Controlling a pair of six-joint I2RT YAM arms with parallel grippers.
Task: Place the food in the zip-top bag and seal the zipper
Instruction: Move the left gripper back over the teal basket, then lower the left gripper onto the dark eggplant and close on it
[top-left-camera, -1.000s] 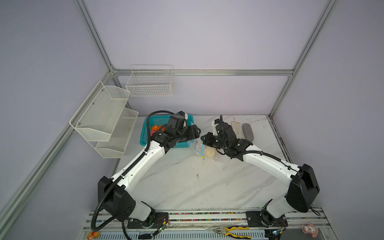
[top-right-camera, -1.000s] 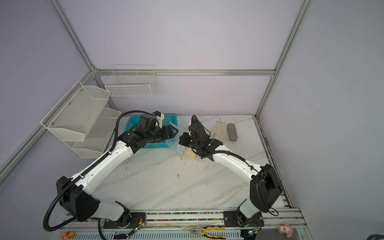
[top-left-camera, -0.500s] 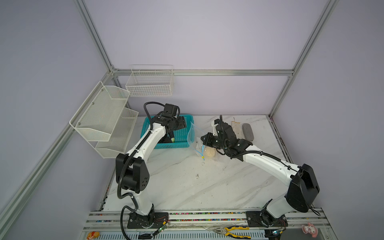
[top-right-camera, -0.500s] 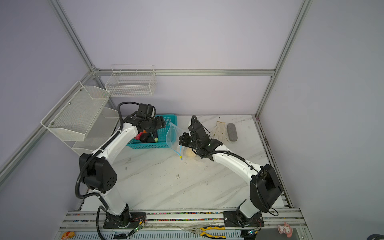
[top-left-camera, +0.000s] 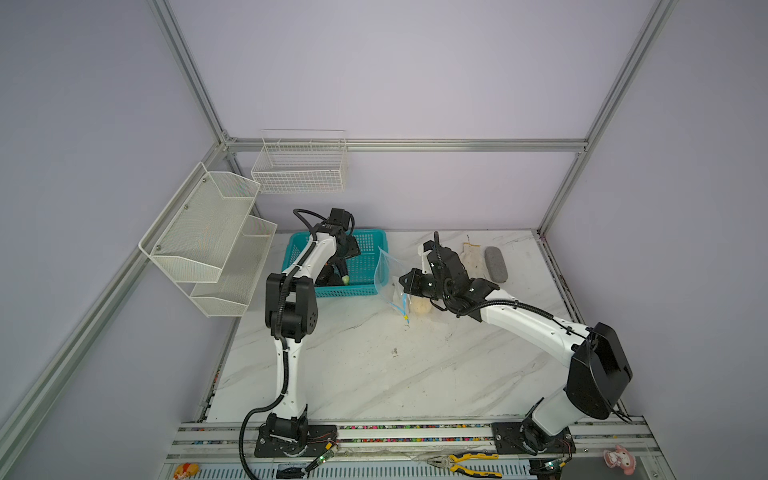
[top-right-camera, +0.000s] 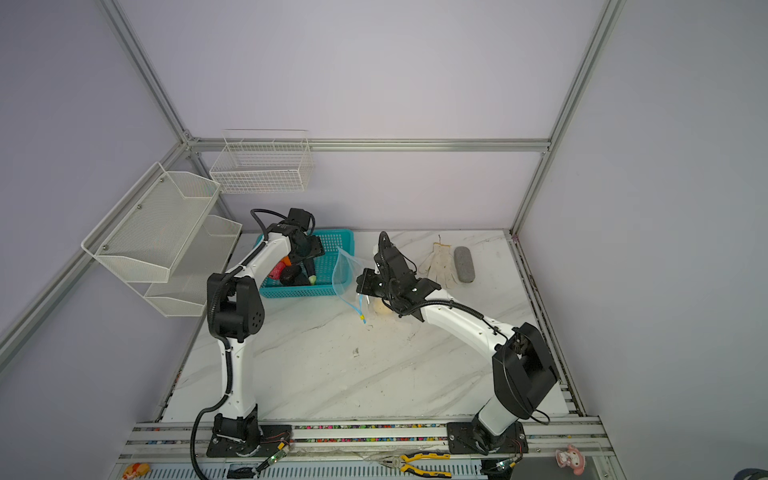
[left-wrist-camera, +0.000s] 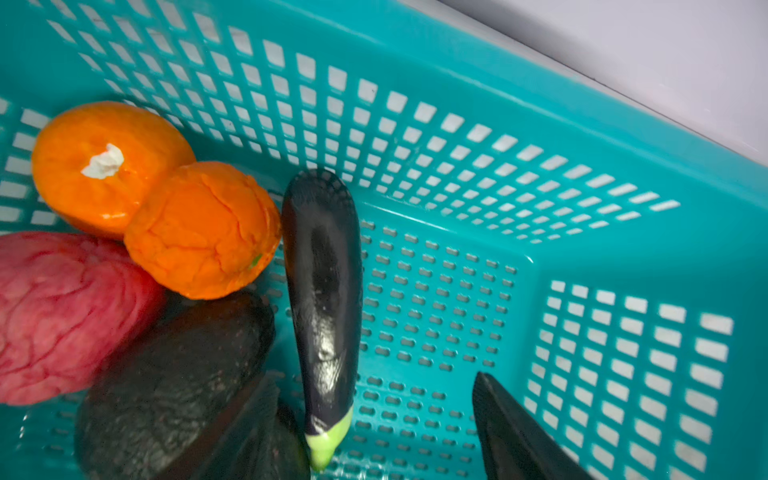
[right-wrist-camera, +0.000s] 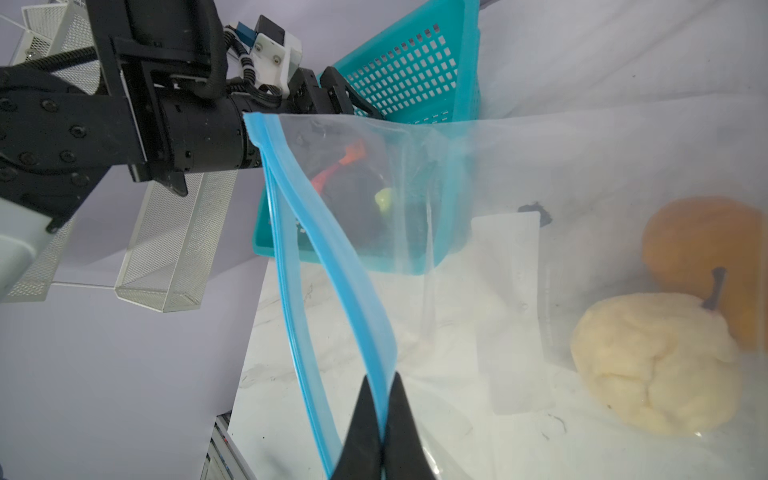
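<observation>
The left tool (left-wrist-camera: 374, 380) has swung from the zip-top bag (right-wrist-camera: 519, 158) into the teal basket (left-wrist-camera: 540, 145) and hangs open-jawed over the eggplant (left-wrist-camera: 322, 291), beside the other food (left-wrist-camera: 203, 230). The right tool (right-wrist-camera: 381, 380) is clamped on the zipper (right-wrist-camera: 332, 257), holding up the bag's mouth. The bag rests on the counter (top-left-camera: 415, 374) with a cream ball (right-wrist-camera: 656, 365) and an orange ball (right-wrist-camera: 702, 245) inside.

The basket (left-wrist-camera: 457, 104) is moulded teal plastic, smooth with a dull sheen. In it the eggplant (left-wrist-camera: 322, 291) has a glossy dark skin. The smooth orange (left-wrist-camera: 104, 166) shines, while the creased orange (left-wrist-camera: 203, 232) and the pink fruit (left-wrist-camera: 62, 316) look wrinkled and matt. The zip-top bag (right-wrist-camera: 582, 187) is thin clear film, and its zipper (right-wrist-camera: 332, 257) is a smooth light-blue plastic strip. The cream ball (right-wrist-camera: 656, 365) inside might be soft foam. The shelves (top-left-camera: 208, 224) are white metal mesh, and the tabletop (top-left-camera: 374, 374) is marble-patterned.
</observation>
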